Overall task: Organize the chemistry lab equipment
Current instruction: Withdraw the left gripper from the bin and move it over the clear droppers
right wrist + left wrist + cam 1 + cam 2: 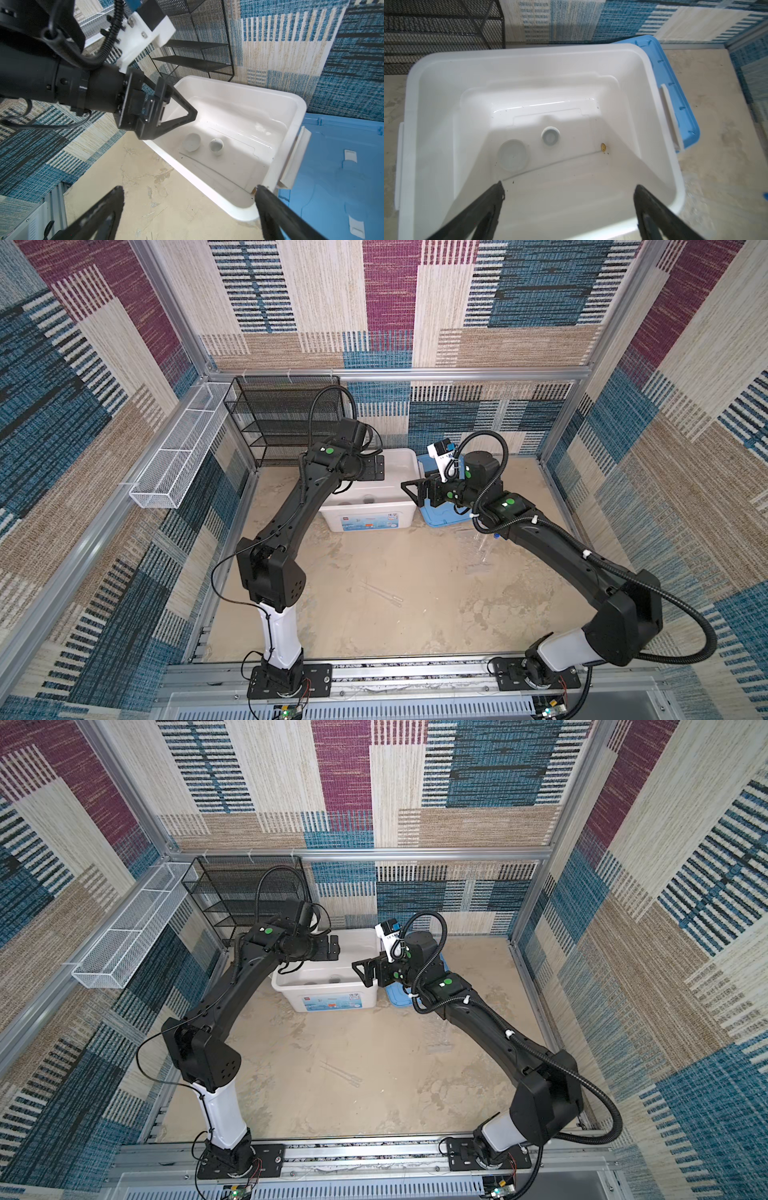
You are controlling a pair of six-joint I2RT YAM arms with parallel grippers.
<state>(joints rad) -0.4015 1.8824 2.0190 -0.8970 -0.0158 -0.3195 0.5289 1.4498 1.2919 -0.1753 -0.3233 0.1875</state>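
The white bin (409, 472) stands at the far edge of the table (415, 635), near its middle; the blue lid (440, 519) lies flat just beside the bin, on its right side; a black mesh shelf (286, 418) stands in the far left corner.

The left gripper (569, 187) hangs over the open bin with its jaws wide apart and nothing between them; both top views show it above the bin's left half (372, 467). The right gripper (189, 189) is at the bin's right rim, partly over the lid; its jaws are also spread wide and carry nothing.

Inside the bin, on its floor, lie the larger white dish (512, 154) and the smaller white dish (550, 136), near each other but apart; the thin metal rod (550, 165) lies beside them along the floor, and its brass spoon tip (603, 147) points to the side where the lid is.

Two kinds of equipment are outside the bin; the clear droppers (384, 595) lie near the middle of the table, well apart from the bin; the clear tubes (482, 551) lie nearer the right edge, just beside the right arm; they look faint, so their number cannot be told.
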